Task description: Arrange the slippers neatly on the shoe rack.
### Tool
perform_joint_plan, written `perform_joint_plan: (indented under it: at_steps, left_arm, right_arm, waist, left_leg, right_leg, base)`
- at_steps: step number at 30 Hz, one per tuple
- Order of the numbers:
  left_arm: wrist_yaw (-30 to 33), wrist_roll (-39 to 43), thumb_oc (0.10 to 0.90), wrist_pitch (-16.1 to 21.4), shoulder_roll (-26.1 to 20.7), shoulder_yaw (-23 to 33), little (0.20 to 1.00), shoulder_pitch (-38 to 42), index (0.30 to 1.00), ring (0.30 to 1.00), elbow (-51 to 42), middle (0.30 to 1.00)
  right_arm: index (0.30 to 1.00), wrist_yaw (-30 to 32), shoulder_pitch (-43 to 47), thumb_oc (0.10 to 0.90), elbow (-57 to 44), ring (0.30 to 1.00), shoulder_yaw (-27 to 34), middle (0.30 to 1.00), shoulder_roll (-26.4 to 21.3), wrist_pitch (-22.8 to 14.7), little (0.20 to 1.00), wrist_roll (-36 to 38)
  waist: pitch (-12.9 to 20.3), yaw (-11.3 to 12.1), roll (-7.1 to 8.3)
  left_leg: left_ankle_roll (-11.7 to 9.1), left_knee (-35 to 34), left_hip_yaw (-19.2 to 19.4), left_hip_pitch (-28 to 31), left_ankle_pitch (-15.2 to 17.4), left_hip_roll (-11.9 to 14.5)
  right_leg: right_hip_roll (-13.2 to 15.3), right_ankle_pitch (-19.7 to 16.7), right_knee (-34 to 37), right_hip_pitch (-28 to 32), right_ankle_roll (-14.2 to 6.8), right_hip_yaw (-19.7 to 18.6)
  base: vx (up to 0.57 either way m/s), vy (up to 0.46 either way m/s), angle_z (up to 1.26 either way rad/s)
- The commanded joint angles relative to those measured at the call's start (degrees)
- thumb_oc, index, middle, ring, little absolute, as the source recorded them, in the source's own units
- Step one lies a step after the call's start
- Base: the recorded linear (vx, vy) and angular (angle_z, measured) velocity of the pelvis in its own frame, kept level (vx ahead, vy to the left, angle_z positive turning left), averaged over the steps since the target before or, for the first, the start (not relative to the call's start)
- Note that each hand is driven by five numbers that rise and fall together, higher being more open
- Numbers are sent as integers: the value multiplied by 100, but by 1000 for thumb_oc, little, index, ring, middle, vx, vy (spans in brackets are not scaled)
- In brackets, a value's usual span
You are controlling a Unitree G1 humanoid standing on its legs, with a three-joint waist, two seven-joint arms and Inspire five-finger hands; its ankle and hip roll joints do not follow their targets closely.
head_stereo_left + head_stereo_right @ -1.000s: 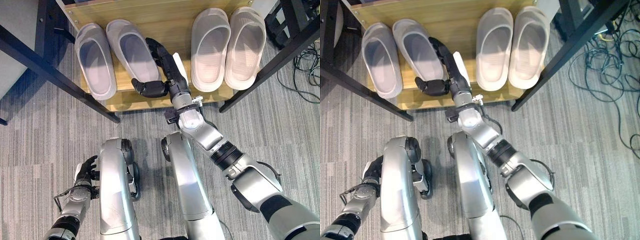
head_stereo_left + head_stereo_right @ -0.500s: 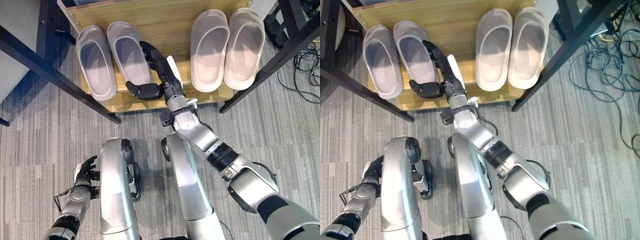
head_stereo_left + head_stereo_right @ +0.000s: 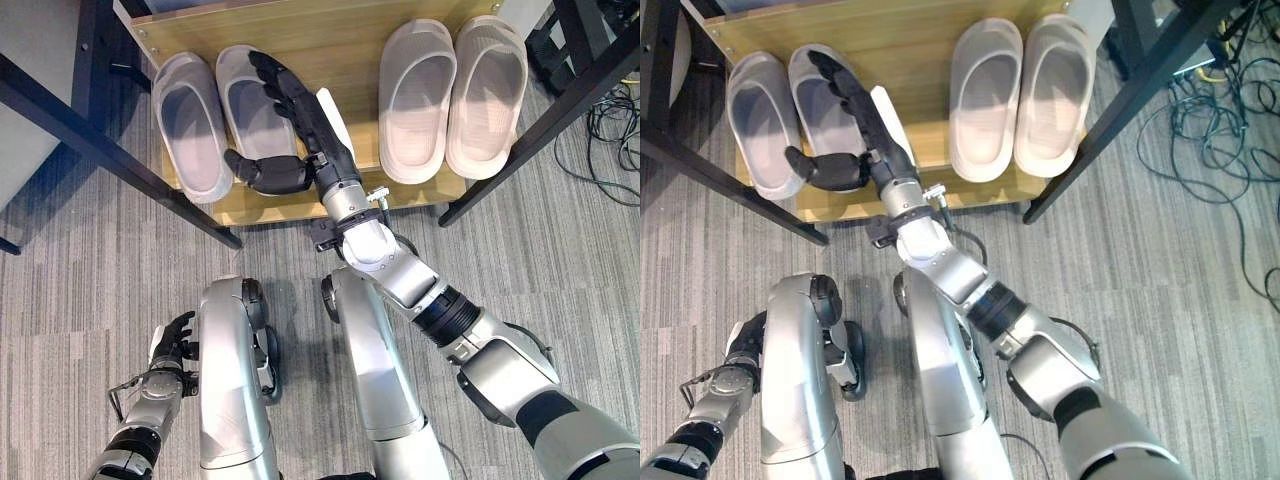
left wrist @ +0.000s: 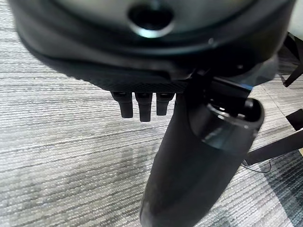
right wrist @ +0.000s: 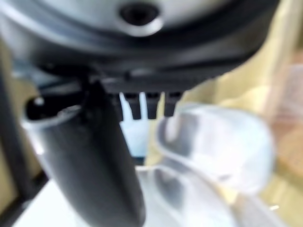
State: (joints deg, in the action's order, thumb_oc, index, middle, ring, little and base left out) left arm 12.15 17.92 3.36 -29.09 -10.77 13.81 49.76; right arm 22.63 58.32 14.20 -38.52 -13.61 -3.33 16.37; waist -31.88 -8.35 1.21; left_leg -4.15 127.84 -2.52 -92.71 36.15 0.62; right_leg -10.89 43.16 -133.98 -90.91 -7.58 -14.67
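Observation:
Two pairs of slippers stand on the wooden shoe rack (image 3: 350, 40). The grey pair is on the left: one slipper (image 3: 188, 122) at the outside, the other (image 3: 243, 102) beside it. A pale pair (image 3: 418, 98) (image 3: 488, 92) stands on the right. My right hand (image 3: 318, 148) reaches onto the rack, open. Its straight fingers (image 3: 280, 88) lie along the inner grey slipper's right side and its thumb (image 3: 262, 172) lies across the heel. That slipper (image 5: 213, 146) shows past the fingers in the right wrist view. My left hand (image 3: 176, 338) hangs low at the left over the carpet, fingers relaxed.
Black frame bars (image 3: 110, 150) (image 3: 545, 140) slant down on both sides of the rack. Loose cables (image 3: 1230, 130) lie on the grey carpet at the right. Bare shelf (image 3: 355, 120) shows between the two pairs.
My right hand has slid left and further onto the rack, from beside the inner grey slipper to over it. That slipper's heel seems to have shifted slightly left. The left hand is still.

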Motion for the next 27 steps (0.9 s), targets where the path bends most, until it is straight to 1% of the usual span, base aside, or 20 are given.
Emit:
perform_joint_plan:
  at_steps: [1,7,9,13,15,16,27]
  left_arm:
    - [350,-113,800,103,-174,-111,900,-147,900,900,28,900]
    - [379,-100,800,99,-134,-71,900,-170,900,900,-31,900]
    - [379,-104,800,97,-132,-60,900,-176,900,900,-40,900]
    - [375,-131,800,102,-111,15,900,-245,900,900,-139,900]
    - [374,-135,800,102,-109,25,900,-258,900,900,-138,900]
    - [386,-149,800,106,-97,47,900,-284,900,900,-158,900]
    - [376,-257,800,101,-33,66,900,-326,900,900,-272,900]
  right_arm:
    - [900,-40,223,800,-1305,900,318,900,-108,-583,900,-253]
    - [900,-26,75,800,-1526,900,387,900,-387,-605,900,-404]
    - [900,-20,45,800,-1556,900,393,900,-436,-597,900,-428]
    - [900,-91,-290,800,-1801,900,450,900,-733,-586,900,-555]
    - [900,-99,-369,800,-1856,900,465,900,-771,-586,900,-581]
    - [900,-140,-516,800,-1993,900,507,900,-913,-589,900,-639]
    - [900,-423,-1193,800,-2622,900,552,900,-1221,-613,900,-832]
  waist:
    - [208,327,148]
    - [208,284,238]
    - [208,284,247]
    - [208,255,321]
    - [208,250,329]
    - [208,238,346]
    - [208,132,410]
  left_leg:
    - [109,862,-40,276,-127,-288]
    - [96,828,-49,276,-137,-273]
    - [99,828,-53,276,-135,-273]
    - [94,799,-43,276,-122,-265]
    - [96,798,-40,276,-120,-266]
    - [99,807,-36,276,-117,-270]
    - [133,795,42,276,-108,-263]
  right_leg:
    - [-32,-2728,-9,102,875,-55]
    - [-26,-2731,-1,102,864,-30]
    - [-27,-2733,5,102,862,-21]
    - [-36,-2752,31,103,854,-17]
    - [-38,-2750,35,103,851,-17]
    - [-40,-2747,36,102,848,-21]
    - [-30,-2703,59,101,826,-94]
  base:
    - [0,0,0]
    - [0,0,0]
    - [0,0,0]
    - [0,0,0]
    - [0,0,0]
    - [0,0,0]
    - [-1,2,-2]
